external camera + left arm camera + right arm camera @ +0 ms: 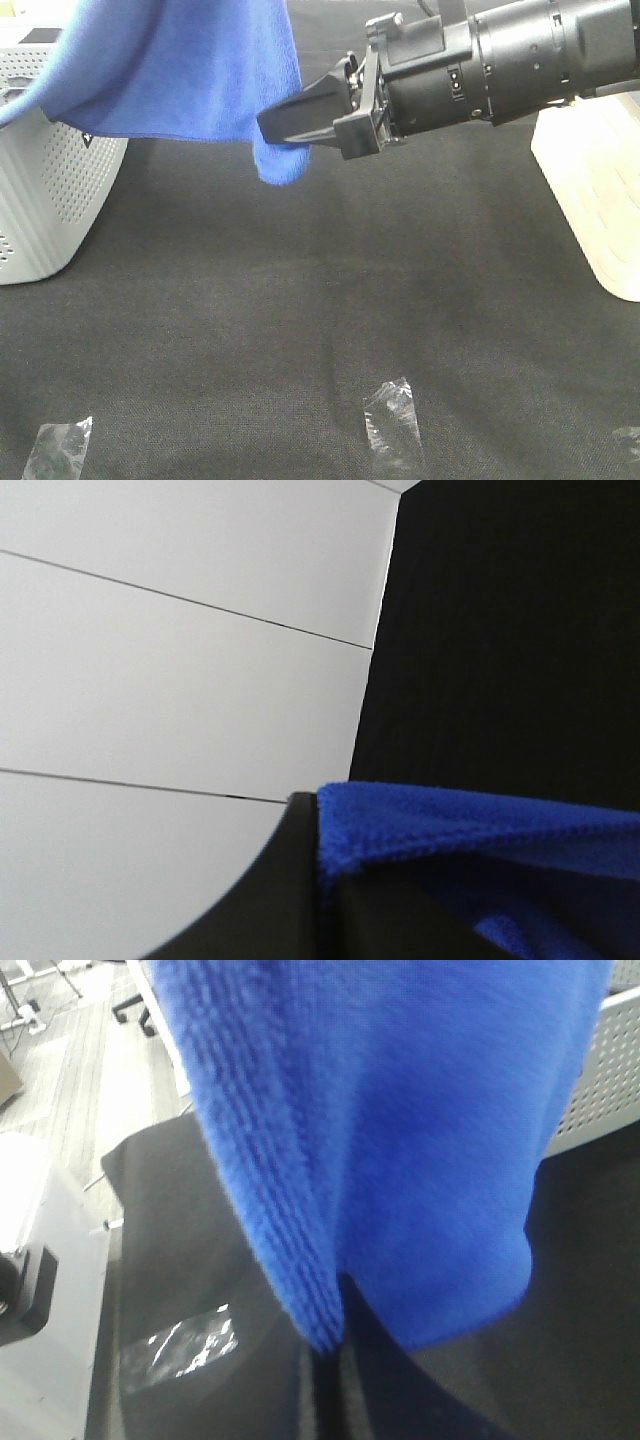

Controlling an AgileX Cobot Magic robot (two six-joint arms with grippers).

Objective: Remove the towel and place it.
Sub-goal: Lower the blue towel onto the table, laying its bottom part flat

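Towel: blue cloth in the upper left of the high view, mostly hanging in the air. Its left part hangs in front of the basket and its lower right corner droops toward the middle of the frame.
Basket: grey and perforated, at the left edge. The cloth hides part of it from view.
Left gripper: not visible in the high view. Its own camera shows a stitched hem tight against a dark finger, jaws closed, apparently pinching that edge.
Right gripper: reaches in from the upper right, jaws clamped on the drooping corner. Its wrist camera shows the fold squeezed at the fingertips.
Table: black cover, with plastic scraps along the lower edge.
Pale block: right edge, well apart from the cloth.
Done: both ends look gripped and most of the cloth is raised.
Left: carry the cloth over and set it down (the spot is not evident).
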